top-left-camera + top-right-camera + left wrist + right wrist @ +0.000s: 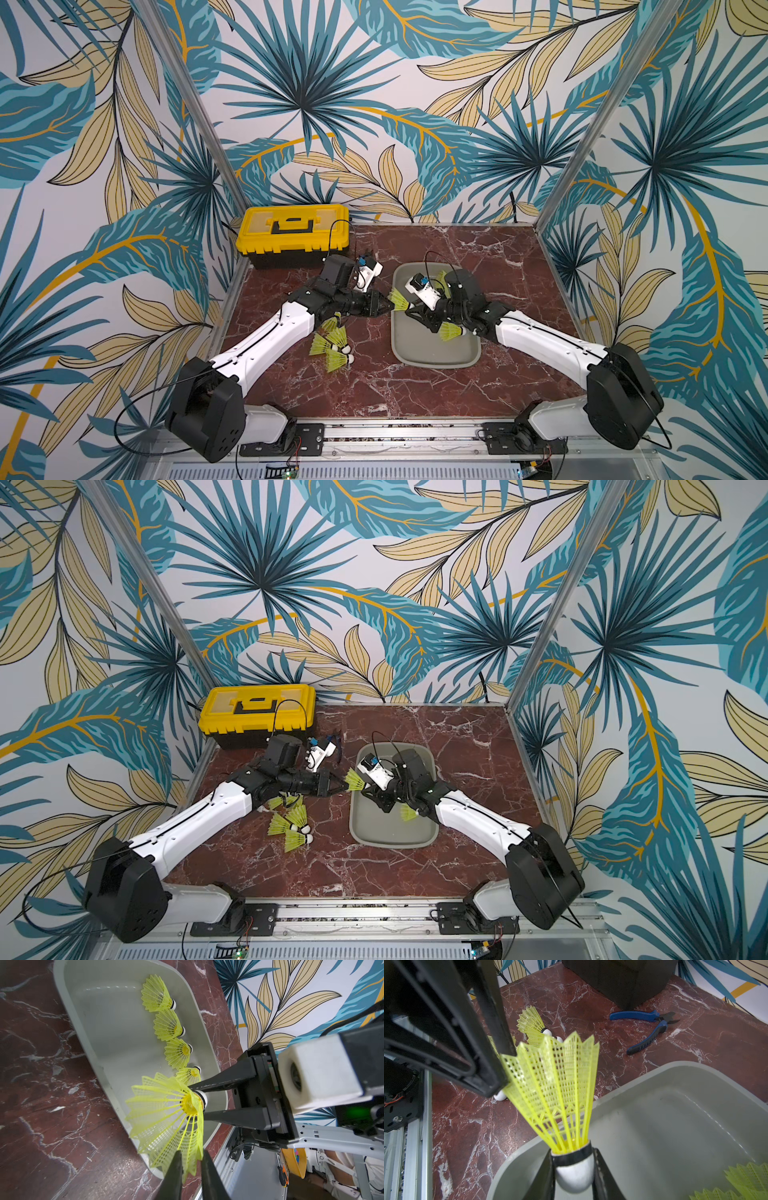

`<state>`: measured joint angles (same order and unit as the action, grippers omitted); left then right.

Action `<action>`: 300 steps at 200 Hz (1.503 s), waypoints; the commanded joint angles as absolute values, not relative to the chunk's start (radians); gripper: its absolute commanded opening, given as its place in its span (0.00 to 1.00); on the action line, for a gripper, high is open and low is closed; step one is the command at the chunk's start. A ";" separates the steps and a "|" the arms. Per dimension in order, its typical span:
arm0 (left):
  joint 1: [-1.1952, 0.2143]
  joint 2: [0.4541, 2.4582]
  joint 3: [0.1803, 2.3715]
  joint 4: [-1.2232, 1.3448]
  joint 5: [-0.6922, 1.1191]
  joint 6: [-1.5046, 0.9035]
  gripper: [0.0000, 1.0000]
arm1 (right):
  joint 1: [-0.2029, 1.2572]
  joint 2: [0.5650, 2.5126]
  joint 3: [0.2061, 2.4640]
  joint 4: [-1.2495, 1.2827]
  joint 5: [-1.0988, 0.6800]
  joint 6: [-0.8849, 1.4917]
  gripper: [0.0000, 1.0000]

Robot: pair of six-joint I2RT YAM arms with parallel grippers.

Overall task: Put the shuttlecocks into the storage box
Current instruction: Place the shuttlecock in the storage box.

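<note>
A neon yellow-green shuttlecock (400, 300) (354, 780) hangs over the left rim of the grey storage box (436, 363) (390, 843). My right gripper (572, 1153) (411, 306) is shut on its white tip (574, 1174). My left gripper (191, 1152) (390, 306) meets it from the left, fingers slightly apart with the skirt's rim (187, 1159) between them; whether they press on it does not show. Several shuttlecocks (168, 1026) lie in a row inside the storage box (108, 1022). Several more (332, 345) (291, 825) lie on the table under my left forearm.
A yellow-lidded black toolbox (293, 235) (257, 712) stands at the back left. Blue-handled pliers (648, 1026) lie on the marble between the toolbox and the box. An aluminium rail (395, 432) runs along the front edge, with patterned walls on three sides.
</note>
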<state>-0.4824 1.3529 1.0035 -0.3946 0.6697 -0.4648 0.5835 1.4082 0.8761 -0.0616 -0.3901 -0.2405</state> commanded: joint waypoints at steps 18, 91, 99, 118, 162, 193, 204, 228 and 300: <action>-0.500 1.368 1.060 -0.394 0.680 -0.438 0.06 | 0.592 1.397 0.891 -0.087 -0.397 -0.237 0.23; -0.506 1.347 0.991 -0.190 0.681 -0.589 0.00 | 0.591 1.323 0.813 0.000 -0.316 -0.209 0.51; -0.507 1.347 0.979 -0.159 0.678 -0.615 0.00 | 0.591 1.300 0.794 0.019 -0.294 -0.202 0.53; -0.512 1.349 0.951 -0.087 0.669 -0.671 0.00 | 0.591 1.244 0.748 0.050 -0.238 -0.184 0.55; -0.537 1.358 0.902 -0.011 0.613 -0.757 0.00 | 0.591 1.062 0.647 0.065 -0.099 -0.150 0.58; -0.564 1.368 0.886 0.019 0.574 -0.791 0.00 | 0.591 0.925 0.596 0.035 0.000 -0.122 0.58; -0.578 1.377 0.884 0.030 0.569 -0.802 0.00 | 0.592 0.877 0.575 0.035 0.029 -0.110 0.59; -0.619 1.404 0.885 0.063 0.564 -0.827 0.00 | 0.592 0.795 0.547 0.026 0.108 -0.075 0.59; -0.774 1.479 0.900 0.132 0.521 -0.897 0.00 | 0.592 0.708 0.528 -0.020 0.310 -0.062 0.59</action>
<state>-0.7334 1.4601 0.9123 0.0711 0.5480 -0.8650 0.5865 0.7208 0.5549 0.0078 0.2108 -0.0788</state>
